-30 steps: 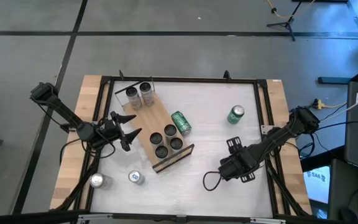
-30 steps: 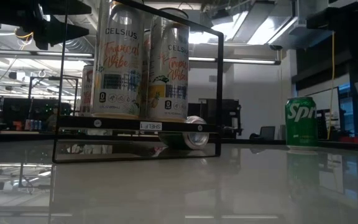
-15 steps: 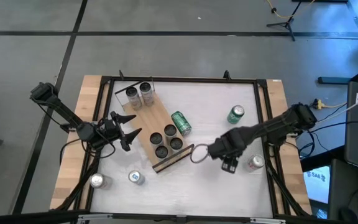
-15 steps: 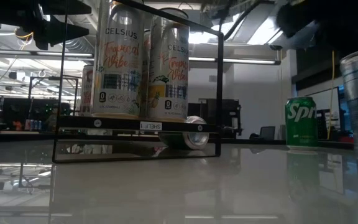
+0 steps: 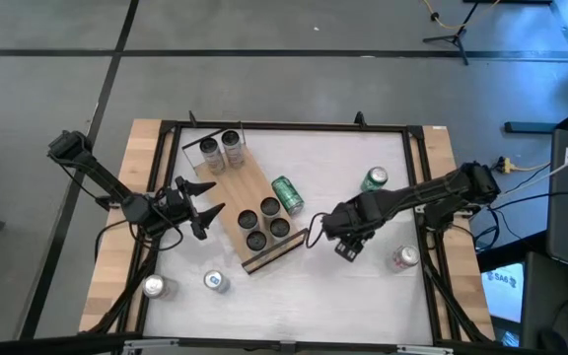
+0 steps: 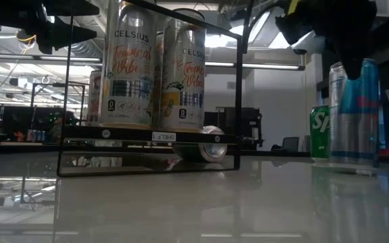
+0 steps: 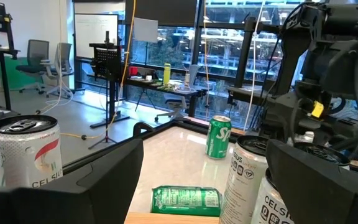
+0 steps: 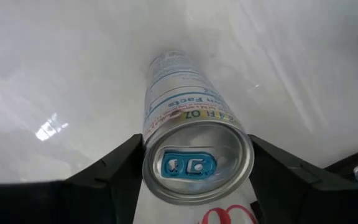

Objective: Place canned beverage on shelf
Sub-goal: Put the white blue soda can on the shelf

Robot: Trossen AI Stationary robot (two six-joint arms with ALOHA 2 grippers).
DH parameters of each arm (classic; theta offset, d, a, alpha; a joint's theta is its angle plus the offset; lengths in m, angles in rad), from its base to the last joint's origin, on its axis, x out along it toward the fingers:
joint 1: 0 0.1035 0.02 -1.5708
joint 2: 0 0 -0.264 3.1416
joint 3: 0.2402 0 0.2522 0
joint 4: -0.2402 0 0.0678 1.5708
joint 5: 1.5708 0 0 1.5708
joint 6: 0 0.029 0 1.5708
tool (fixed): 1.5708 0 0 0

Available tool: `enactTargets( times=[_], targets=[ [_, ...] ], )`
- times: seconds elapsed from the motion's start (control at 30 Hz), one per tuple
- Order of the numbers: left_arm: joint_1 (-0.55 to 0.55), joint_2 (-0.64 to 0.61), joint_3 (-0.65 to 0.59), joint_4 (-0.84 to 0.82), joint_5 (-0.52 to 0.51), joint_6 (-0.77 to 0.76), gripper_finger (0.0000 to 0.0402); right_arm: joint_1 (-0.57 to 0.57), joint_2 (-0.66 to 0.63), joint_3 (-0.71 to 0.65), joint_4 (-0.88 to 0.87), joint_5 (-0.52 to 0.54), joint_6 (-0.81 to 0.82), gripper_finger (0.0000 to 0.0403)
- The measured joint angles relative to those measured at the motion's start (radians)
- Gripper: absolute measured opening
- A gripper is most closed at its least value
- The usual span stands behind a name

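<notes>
- My right pincer (image 5: 316,237) is clamped on a slim silver can (image 8: 191,140); in my right wrist view the fingers (image 8: 114,168) press its sides just under the blue-tabbed top.
- In the overhead frame that pincer sits right of centre, just beside the lower right corner of the shelf (image 5: 227,197); the can is hidden under it there.
- In the level frame the can (image 6: 354,111) is upright at the right, silver and blue; I cannot tell whether it rests on the table (image 5: 343,286) or hangs just above it.
- Behind it, a green can (image 6: 319,132) is partly covered; overhead it stands at the upper right of the table.
- Another silver can (image 5: 403,257) stands at the right edge, near my right arm.
- The shelf lies slantwise left of centre overhead. It carries two pale cans (image 5: 221,148) at its upper end and four dark-topped cans (image 5: 264,219) at its lower end.
- A green can on its side (image 5: 287,194) lies touching or just beside the shelf's right edge.
- My left pincer (image 5: 208,198) is spread wide and holds nothing, at the shelf's left edge, centre left of the frame.
- Two more cans (image 5: 183,284) stand at the lower left of the table.
</notes>
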Motion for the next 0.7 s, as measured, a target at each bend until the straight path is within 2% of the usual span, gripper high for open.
enactTargets(
  times=[0.27,0.7],
  targets=[
    [0.000,0.000,0.000,0.000,0.000,0.000,0.0332,-0.080,0.000,0.001,-0.025,0.022,0.115,0.0245],
    [0.000,0.000,0.000,0.000,0.000,0.001,0.0332,-0.273,-0.001,0.002,-0.018,0.014,0.009,0.0245]
  ],
)
